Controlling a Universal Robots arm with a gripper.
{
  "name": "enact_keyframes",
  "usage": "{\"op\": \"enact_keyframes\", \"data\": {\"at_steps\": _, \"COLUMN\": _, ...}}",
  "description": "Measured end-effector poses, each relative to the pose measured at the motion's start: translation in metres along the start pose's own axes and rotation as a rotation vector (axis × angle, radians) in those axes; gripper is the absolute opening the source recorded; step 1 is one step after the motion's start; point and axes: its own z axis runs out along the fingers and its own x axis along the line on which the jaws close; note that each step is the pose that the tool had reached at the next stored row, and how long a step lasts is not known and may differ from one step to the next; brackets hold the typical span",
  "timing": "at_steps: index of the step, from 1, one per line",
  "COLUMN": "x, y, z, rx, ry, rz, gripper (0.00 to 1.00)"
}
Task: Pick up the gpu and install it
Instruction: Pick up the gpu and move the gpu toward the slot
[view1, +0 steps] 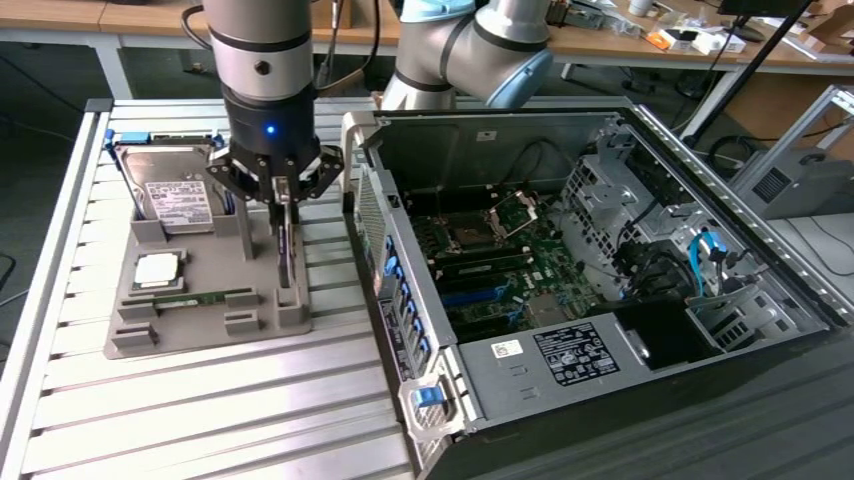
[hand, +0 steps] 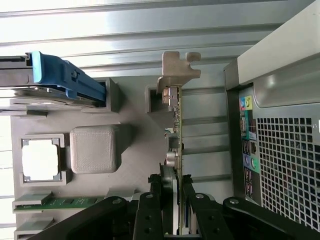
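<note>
Right now the gripper (view1: 282, 196) is hanging straight down over the gray holder tray (view1: 200, 335), on the exterior view's left. It is pinching the gpu (view1: 286, 255) by its top edge. The gpu is standing up on its thin edge in a slot on the right side of the tray, the side closest to the computer case (view1: 534, 150).

In the wrist view, the black fingers (hand: 150, 210) are sitting one on each side of the card (hand: 176, 145), and they are pressing on it. The gripper (hand: 175, 200) is holding the card at the end away from its silver bracket (hand: 177, 67). The bracket is sticking out past a small gray post of the tray.

A hard drive (view1: 180, 195) is leaning in the far left part of the tray. A square chip (view1: 158, 268) is lying nearer, and a green memory stick (view1: 200, 298) is lying just nearer than that.

The computer case is lying open on the exterior view's right, just beside the tray. Its green board (view1: 494, 270) is showing inside. The tray and the case are both sitting on a silver table (view1: 200, 420) with long grooves.
</note>
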Motion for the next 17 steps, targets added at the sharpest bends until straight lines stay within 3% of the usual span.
{"op": "enact_keyframes", "data": {"at_steps": 17, "x": 0.0, "y": 0.0006, "z": -0.0127, "rx": 0.0, "ry": 0.0, "rz": 0.0, "gripper": 0.27}}
